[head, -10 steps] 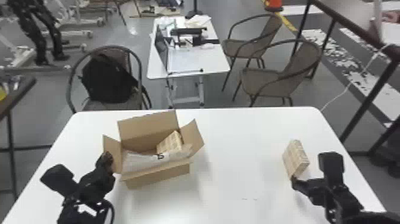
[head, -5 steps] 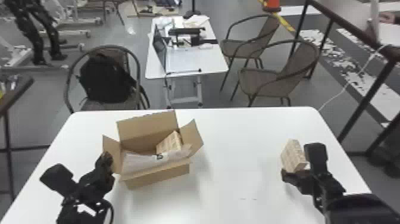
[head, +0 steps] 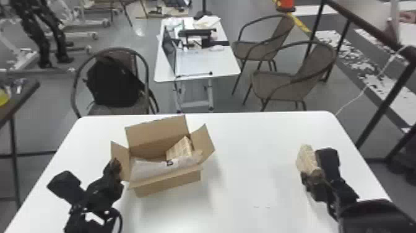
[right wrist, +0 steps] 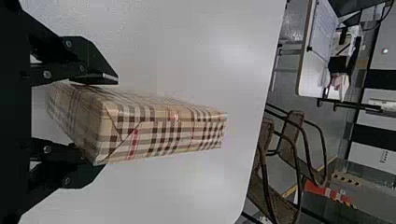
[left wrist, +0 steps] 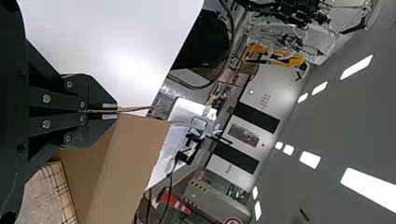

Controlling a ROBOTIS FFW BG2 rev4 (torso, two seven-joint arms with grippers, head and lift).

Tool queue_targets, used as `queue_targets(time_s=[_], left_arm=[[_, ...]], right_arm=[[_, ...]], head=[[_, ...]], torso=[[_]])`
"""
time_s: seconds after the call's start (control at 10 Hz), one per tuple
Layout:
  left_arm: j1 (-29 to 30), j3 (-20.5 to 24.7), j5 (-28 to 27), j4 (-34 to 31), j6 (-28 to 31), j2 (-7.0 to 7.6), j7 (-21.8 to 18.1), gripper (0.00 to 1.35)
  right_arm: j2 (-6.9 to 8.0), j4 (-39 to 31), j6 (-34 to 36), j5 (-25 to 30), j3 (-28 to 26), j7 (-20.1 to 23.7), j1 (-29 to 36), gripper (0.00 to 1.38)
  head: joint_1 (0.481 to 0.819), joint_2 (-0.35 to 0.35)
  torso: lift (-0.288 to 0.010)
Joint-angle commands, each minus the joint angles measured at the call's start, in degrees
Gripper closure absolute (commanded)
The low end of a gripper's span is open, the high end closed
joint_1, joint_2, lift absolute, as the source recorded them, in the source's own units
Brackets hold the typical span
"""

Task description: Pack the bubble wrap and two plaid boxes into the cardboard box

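A: Surface first?

B: White desk (head: 247, 139), rounded far corners, soft shine on top. We see two faint marks near its front middle.

A: Carton (head: 171, 186)?

B: Left half of the desk, upright, flaps spread. Bubble wrap (head: 151, 167) inside, along the near side, with a plaid box (head: 179, 150) behind it, tipped up at the right end.

A: Left claw (head: 116, 167)?

B: At the carton's left side. In the left wrist view we have the claw (left wrist: 116, 111) pressed together, pinching the left flap (head: 120, 156).

A: Right claw (head: 312, 177)?

B: Over the desk's right part. In the right wrist view the claw (right wrist: 106, 126) has the other plaid box (right wrist: 173, 130) pinched, one finger on each side. Well apart from the carton. Does it touch the desk? We can't tell.

A: Room, quick.

B: Grey floor (head: 136, 96). Straight behind the desk we get a small white table (head: 223, 66) with a laptop (head: 168, 49), papers (head: 207, 22) and some black gear (head: 196, 33). Left of that, a chair (head: 74, 93) with a black backpack (head: 113, 82) on its seat. Two brown chairs (head: 317, 60) on the right, close together.

A: Edges?

B: Orange cone (head: 286, 4) far back, yellow tape (head: 300, 23) on the floor near it, dark-framed table (head: 365, 26) at right, white wheeled frames (head: 21, 57) far left.
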Motion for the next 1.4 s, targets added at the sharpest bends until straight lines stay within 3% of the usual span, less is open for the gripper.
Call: queue_targets(time_s=[0.0,0.3,0.5,0.7,0.9,1.1,1.3], left_arm=[[0.15,-0.06,0.07,0.11,-0.08,-0.15,0.00,1.21],[0.15,-0.06,0.16,0.11,-0.16,-0.15,-0.09,1.21],[0.24,0.03,0.33,0.11,-0.34,-0.15,-0.09,1.21],[0.33,-0.15,0.33,0.11,-0.25,-0.15,-0.09,1.21],[-0.03,-0.50,0.33,0.37,-0.08,-0.15,-0.09,1.21],[-0.38,-0.94,0.51,0.64,0.01,-0.15,-0.09,1.21],[-0.73,-1.82,0.77,0.81,0.01,-0.15,-0.09,1.21]], right_arm=[[0.15,0.07,-1.68,-0.04,0.00,-0.25,0.06,0.91],[0.15,-2.56,-3.52,-2.06,0.00,-0.16,1.73,0.91],[0.33,-13.55,-5.02,-8.30,3.87,2.03,5.86,0.91],[0.42,-20.32,-3.43,-10.59,8.00,10.82,5.24,0.91],[0.86,-23.57,1.58,-17.18,12.04,16.98,2.60,0.91],[1.91,-21.02,7.90,-22.10,15.82,26.82,-1.88,0.91],[5.08,-10.82,9.05,-24.03,17.05,35.43,-6.54,0.91]], head=[[0.695,0.055],[0.695,0.058],[0.695,0.067],[0.695,0.146],[0.695,0.226],[0.695,0.283],[0.695,0.350]], torso=[[-0.014],[-0.014],[-0.014],[-0.014],[-0.014],[-0.014],[-0.014]])
